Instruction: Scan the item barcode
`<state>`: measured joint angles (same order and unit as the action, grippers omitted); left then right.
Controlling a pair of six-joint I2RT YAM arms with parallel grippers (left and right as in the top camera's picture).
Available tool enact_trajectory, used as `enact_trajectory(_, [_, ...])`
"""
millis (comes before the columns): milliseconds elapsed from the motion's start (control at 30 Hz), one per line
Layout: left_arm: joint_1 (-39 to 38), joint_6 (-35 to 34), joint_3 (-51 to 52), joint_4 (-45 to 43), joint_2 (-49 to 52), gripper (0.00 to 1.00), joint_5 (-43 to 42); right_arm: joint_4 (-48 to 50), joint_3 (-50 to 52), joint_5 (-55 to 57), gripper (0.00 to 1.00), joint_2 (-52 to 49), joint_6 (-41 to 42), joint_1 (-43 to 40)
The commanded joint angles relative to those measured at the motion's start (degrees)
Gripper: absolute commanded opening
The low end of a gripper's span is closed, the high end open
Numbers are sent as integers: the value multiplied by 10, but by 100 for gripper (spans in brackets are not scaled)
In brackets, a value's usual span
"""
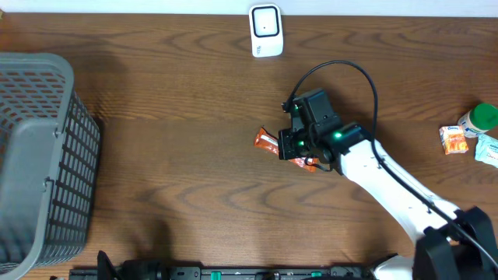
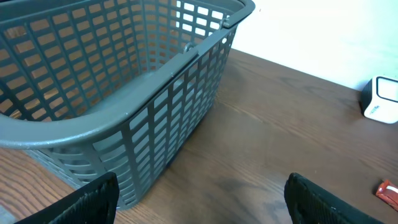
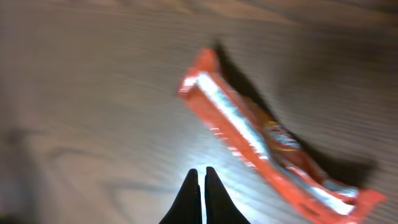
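The item is an orange snack wrapper lying flat on the wooden table near the middle; it runs diagonally through the right wrist view. My right gripper is shut and empty, its tips just left of the wrapper and low over the table, and from overhead it covers the wrapper's right part. The white barcode scanner stands at the table's far edge. My left gripper is open over bare wood, holding nothing, with a corner of the wrapper at the far right of its view.
A grey plastic basket stands at the left edge and looms close ahead of the left gripper. A small orange box, a green-capped container and a pale packet sit at the right edge.
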<state>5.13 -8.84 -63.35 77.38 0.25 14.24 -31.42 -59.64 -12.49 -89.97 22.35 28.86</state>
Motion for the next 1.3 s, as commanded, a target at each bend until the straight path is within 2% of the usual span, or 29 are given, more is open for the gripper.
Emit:
enact_trajectory(0, [-2,0,0,-1,-1,85,-1,12,0,64,1,-45,14,0])
enact_trajectory(433, [-2,0,0,-1,-1,85,-1,38,0,62,1,-210,40,9])
enact_trajectory(567, [-2,0,0,-1,-1,85,-1,40,-3,61,1,-198,31,11])
enact_trajectory(767, [-2,0,0,-1,-1,85,-1,8,-30,39,2,-114,18,9])
enact_trajectory(800, [-2,0,0,-1,-1,86,-1,1,-33,23,25,-94,18,7])
enact_trajectory(867, [-2,0,0,-1,-1,85,-1,-8,-34,-10,86,-63,18,1])
enact_trajectory(900, [-2,0,0,-1,-1,85,-1,-17,-34,-25,99,-46,18,-5])
enact_trajectory(1167, [-2,0,0,-1,-1,85,-1,-126,-20,-45,99,-21,2,-88])
enact_trajectory(1267, [-2,0,0,-1,-1,85,-1,-118,17,-83,99,-21,-1,-120])
